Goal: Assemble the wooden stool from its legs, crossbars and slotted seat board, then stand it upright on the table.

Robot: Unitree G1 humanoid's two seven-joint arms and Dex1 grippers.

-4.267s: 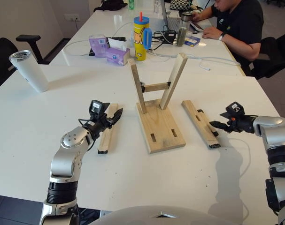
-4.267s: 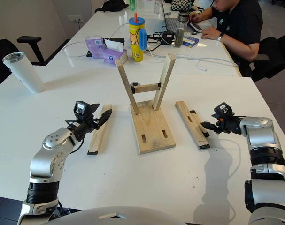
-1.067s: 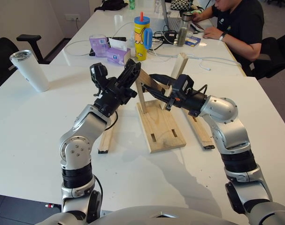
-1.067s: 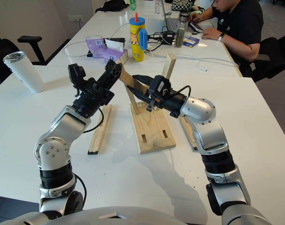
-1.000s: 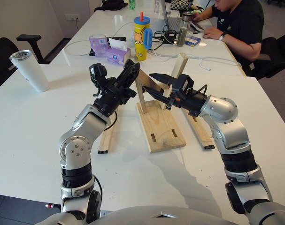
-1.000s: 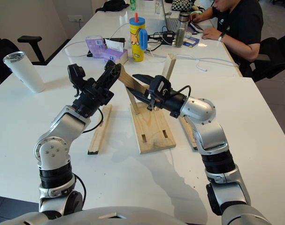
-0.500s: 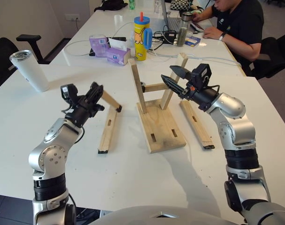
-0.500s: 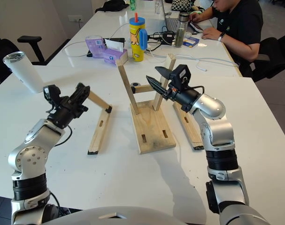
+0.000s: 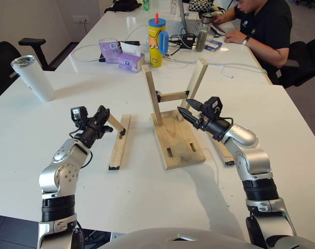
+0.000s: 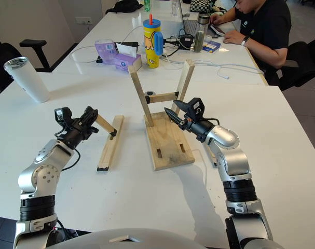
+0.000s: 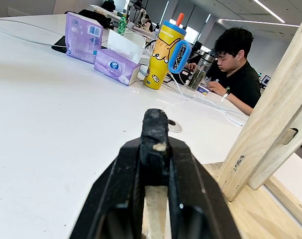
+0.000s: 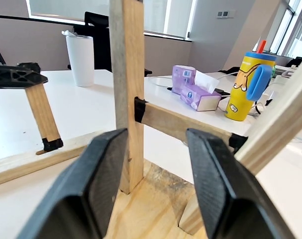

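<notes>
The slotted seat board (image 9: pixel 177 141) lies flat mid-table with two legs (image 9: pixel 152 96) standing in it, joined by a crossbar (image 9: pixel 173 96). My left gripper (image 9: pixel 101 118) is shut on a loose crossbar (image 9: pixel 114 125), which slants down until its black end touches a leg (image 9: pixel 119 142) lying left of the board. The right wrist view has that crossbar (image 12: pixel 42 118) resting on the flat leg (image 12: pixel 36 160). My right gripper (image 9: pixel 188 109) is part open well above the board beside the right upright leg (image 9: pixel 192 89). Another leg (image 9: pixel 221 150) lies right of the board, partly behind my right arm.
A white tumbler (image 9: pixel 32 78) stands at the far left. A yellow cup (image 9: pixel 155 42), purple tissue packs (image 9: pixel 121 55) and cables sit behind the stool. A person works at the back right. The table's front half is bare.
The right arm has moved in toward the upright frame. The left gripper carried the crossbar left and down onto the lying leg. The right gripper rose to well above the seat board.
</notes>
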